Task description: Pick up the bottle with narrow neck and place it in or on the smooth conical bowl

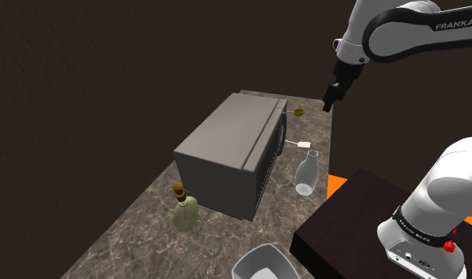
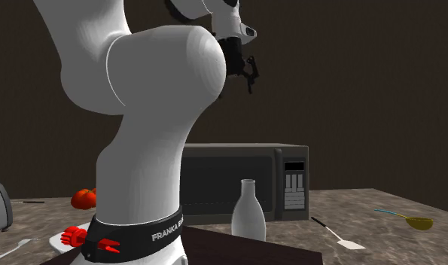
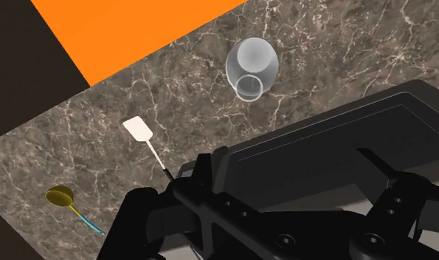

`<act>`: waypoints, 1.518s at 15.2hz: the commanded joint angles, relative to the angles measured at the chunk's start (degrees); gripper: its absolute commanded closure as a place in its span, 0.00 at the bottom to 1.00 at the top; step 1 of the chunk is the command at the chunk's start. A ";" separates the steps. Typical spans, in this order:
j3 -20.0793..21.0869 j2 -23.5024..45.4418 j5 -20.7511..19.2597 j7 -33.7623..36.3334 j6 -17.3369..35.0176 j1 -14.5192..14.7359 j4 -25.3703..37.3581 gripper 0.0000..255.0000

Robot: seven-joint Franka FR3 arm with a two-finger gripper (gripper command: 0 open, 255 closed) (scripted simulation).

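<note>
Dark brown walls close off the scene. The work surface is a dark marbled counter (image 1: 139, 234) with a grey microwave (image 1: 226, 150) at its middle. An orange area (image 1: 337, 187) shows past the counter edge, next to the stand (image 1: 357, 214).

Target item. The bottle (image 1: 306, 173) is pale and translucent, with a rounded body tapering to a narrow open neck. It stands upright on the counter in front of the microwave's door side, near it but not touching. It is well below the jaws and offset from them toward the stand. An olive-coloured corked bottle (image 1: 186, 210) stands farther from the jaws; it is judged not to be the target, with some uncertainty.

Handling. Treat the bottle as rigid, light if empty, smooth, probably slippery, and breakable if glass. Recommended hold: across the neck or upper shoulder, approaching from above. The tall body may tip if nudged.

Gripper (image 1: 330, 101). It hangs high over the counter. Jaw state cannot be determined, but the bottle is not in them.

Destination. The bowl (image 1: 262, 265), pale grey with smooth sloping walls, sits farther from the jaws than the bottle.

Obstacles. A white spatula (image 1: 304, 144) and a yellow spoon (image 1: 299, 112) lie flat below the jaws, apart from the bottle.
</note>
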 commanded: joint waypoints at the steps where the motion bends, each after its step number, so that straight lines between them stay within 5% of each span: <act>1: -0.74 1.63 -0.06 -0.40 3.67 -0.18 -2.47 0.00; 9: -3.63 11.89 -0.11 -2.12 19.69 -0.78 -10.35 0.00; 18: -7.11 31.24 2.10 -5.79 39.47 -0.18 -13.29 0.00; 23: -7.57 37.28 3.52 -6.99 45.33 0.31 -13.37 0.00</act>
